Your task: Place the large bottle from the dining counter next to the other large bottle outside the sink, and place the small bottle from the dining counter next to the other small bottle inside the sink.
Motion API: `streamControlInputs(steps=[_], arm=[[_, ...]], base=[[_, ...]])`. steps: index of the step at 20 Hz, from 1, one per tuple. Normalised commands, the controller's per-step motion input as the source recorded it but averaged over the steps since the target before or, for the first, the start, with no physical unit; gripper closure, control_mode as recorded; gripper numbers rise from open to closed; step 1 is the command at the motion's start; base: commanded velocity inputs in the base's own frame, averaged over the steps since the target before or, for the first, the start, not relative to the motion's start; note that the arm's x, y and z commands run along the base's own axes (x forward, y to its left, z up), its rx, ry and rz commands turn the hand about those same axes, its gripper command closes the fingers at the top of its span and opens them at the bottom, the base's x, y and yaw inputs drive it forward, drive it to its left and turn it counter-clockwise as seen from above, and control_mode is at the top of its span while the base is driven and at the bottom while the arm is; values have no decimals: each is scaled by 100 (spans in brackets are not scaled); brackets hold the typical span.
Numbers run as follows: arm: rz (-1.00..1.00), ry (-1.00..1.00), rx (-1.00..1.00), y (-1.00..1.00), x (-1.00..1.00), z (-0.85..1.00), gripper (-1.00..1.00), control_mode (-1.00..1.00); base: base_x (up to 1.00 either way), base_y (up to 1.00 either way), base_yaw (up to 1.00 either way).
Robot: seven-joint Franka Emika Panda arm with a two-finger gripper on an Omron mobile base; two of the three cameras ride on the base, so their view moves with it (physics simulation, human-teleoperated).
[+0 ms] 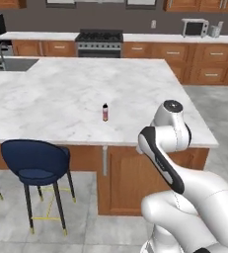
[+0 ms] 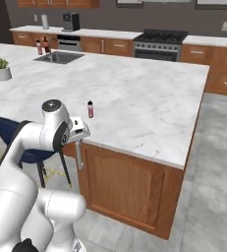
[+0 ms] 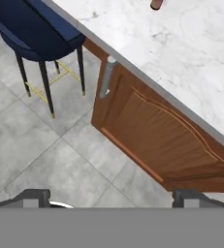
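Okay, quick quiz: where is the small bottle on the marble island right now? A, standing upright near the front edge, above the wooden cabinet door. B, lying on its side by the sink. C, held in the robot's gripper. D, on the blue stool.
A: the small bottle stands upright on the marble island close to its front edge, above the cabinet door, far from the sink.

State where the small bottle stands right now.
The small bottle stands upright on the dining counter near its front edge, above the wooden cabinet door, right of the blue stool.
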Motion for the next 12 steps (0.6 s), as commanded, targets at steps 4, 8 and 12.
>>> streamControlInputs(steps=[4, 8, 12], arm=[[0, 0, 0, 0, 0, 0, -100, 100], [0, 0, 0, 0, 0, 0, -100, 100], [0, 0, 0, 0, 0, 0, -100, 100]], base=[[5, 51, -27], [16, 63, -12], [8, 64, -8]])
